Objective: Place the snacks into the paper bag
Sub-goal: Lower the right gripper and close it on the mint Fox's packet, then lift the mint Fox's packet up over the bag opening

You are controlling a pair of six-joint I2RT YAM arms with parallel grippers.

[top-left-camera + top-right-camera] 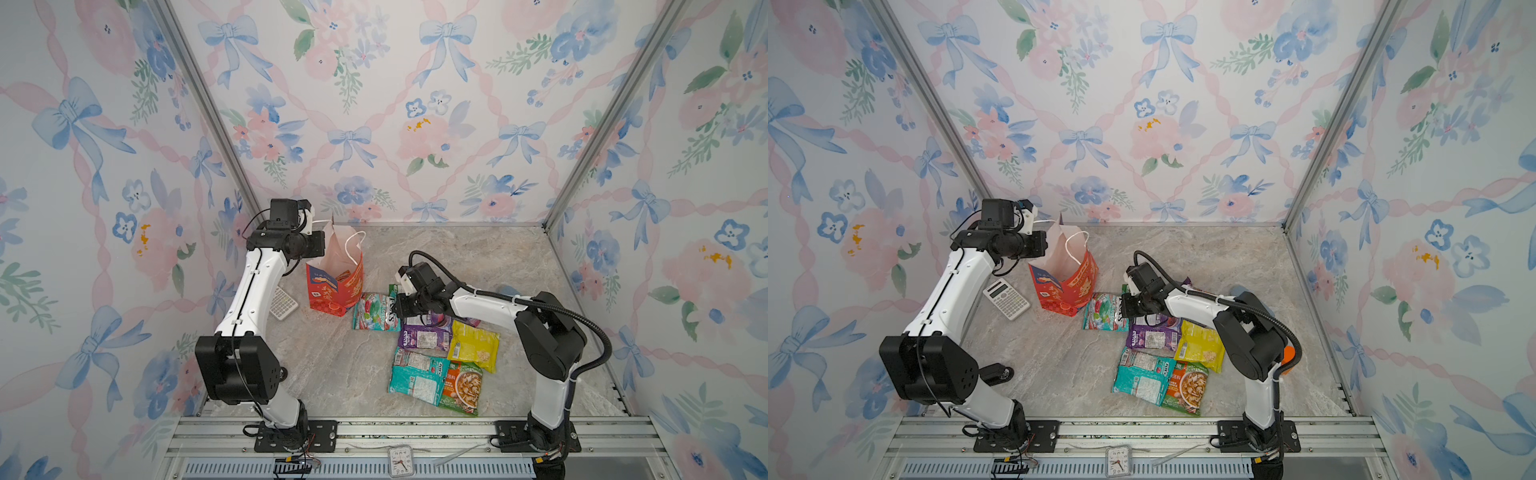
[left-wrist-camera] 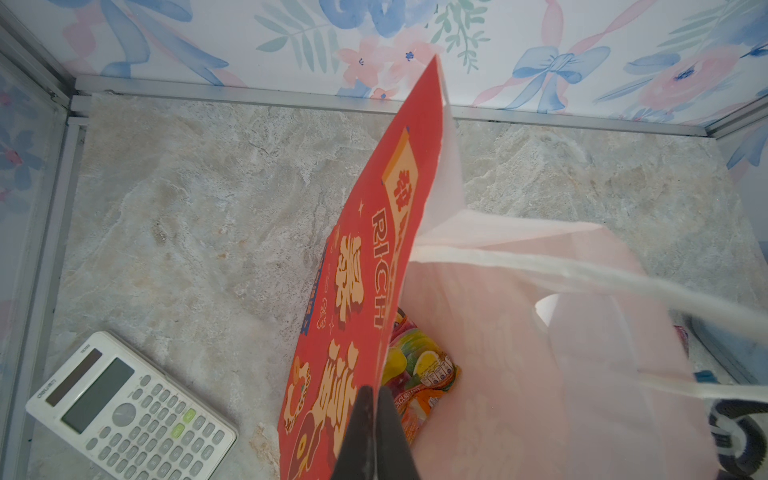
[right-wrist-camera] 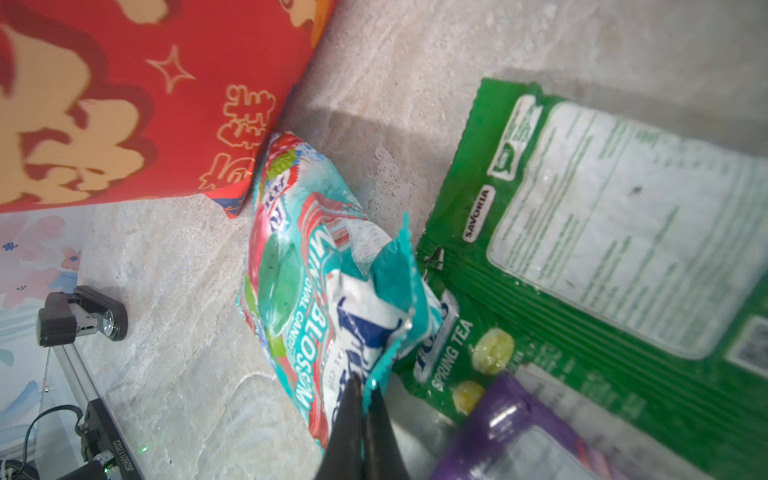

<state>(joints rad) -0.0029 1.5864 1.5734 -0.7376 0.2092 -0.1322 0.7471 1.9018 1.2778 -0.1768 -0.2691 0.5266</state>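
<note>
Clearly, the red paper bag (image 2: 365, 257) reads "RICH", its wall pinched by the left hand (image 2: 373, 399); the right hand (image 3: 365, 388) clamps a crinkled teal "BLOSSOM" packet (image 3: 291, 266).

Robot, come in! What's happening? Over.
Left gripper: jaws shut on bag wall. Right gripper: jaws shut on teal packet. Orange packet inside bag. Nothing blocking.

Upright red paper bag (image 1: 333, 287), open, fruity packet (image 2: 420, 365) inside; teal packet (image 1: 371, 312) seemingly against its base, other packets (image 1: 424, 337) beyond.
</note>
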